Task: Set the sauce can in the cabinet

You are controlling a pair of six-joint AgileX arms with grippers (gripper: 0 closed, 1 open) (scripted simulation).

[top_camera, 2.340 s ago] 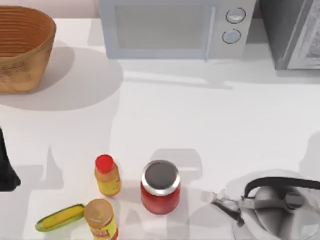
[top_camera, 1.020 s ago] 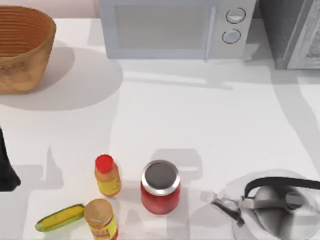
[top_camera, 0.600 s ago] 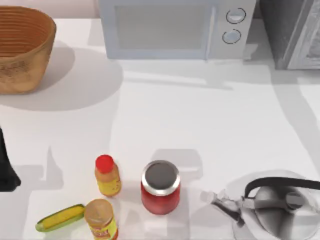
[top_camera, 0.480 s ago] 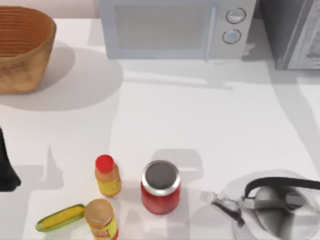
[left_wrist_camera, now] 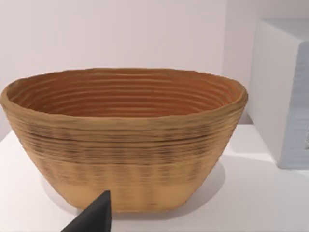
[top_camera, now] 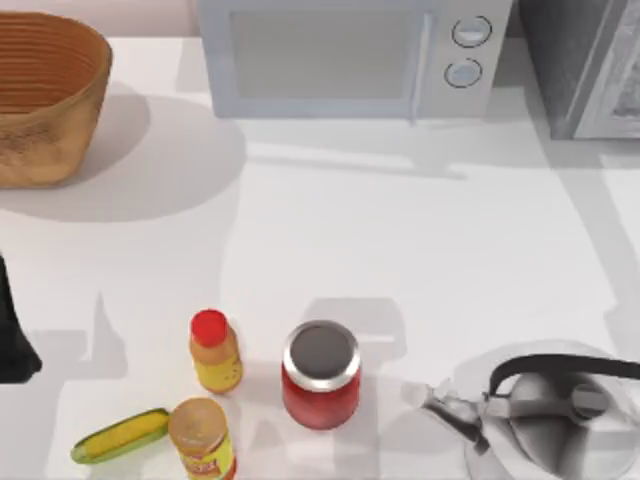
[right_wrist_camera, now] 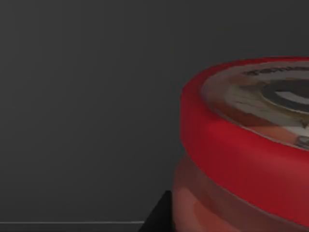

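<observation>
The sauce can [right_wrist_camera: 246,145] looms close in the right wrist view, its red rim ringing a grey-tan printed top. My right gripper is shut on it; one dark fingertip [right_wrist_camera: 158,217] rests against its side. Behind the can spreads the dark grey face of the cabinet [right_wrist_camera: 87,96]. From above, the cabinet [top_camera: 575,60] stands at the table's far right corner. My left gripper [top_camera: 12,340] is parked at the left edge, open and holding nothing.
A white microwave [top_camera: 350,55] stands at the back and a woven basket [top_camera: 45,95] at the far left. Near the front are a yellow bottle [top_camera: 215,352], a red jar [top_camera: 321,375], a tan-lidded can [top_camera: 203,440], a corn cob [top_camera: 120,435] and a kettle [top_camera: 550,410].
The arm's shadow on the right side of the table has slid back toward the cabinet. Nothing standing on the table has moved, and the left arm stays still.
</observation>
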